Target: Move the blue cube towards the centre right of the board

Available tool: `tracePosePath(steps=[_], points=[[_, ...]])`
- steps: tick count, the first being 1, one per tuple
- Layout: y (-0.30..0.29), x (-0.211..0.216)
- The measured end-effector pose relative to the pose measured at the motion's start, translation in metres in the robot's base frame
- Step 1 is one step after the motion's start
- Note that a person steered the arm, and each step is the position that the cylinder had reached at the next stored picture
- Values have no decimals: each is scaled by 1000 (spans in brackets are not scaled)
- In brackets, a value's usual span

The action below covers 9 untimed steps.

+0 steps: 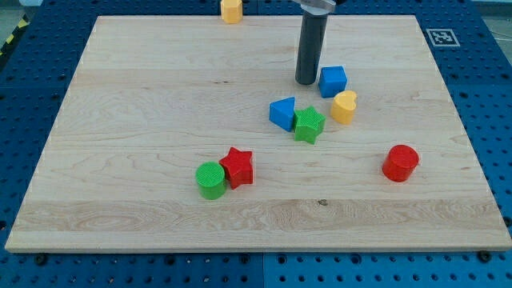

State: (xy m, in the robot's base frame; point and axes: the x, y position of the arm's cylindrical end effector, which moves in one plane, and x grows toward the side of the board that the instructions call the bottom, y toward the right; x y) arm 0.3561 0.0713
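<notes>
The blue cube sits on the wooden board, right of centre and a little toward the view's top. My tip stands just to the cube's left, almost touching it. A yellow heart-shaped block lies just below the cube, touching or nearly touching it. A blue triangular block and a green star lie together below my tip.
A red cylinder stands at the lower right. A green cylinder and a red star touch each other at lower centre-left. A yellow block sits at the board's top edge. A fiducial marker lies at the top right.
</notes>
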Motion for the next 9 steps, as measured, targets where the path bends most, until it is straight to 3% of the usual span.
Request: tracePosePath(steps=[9], points=[[38,5]])
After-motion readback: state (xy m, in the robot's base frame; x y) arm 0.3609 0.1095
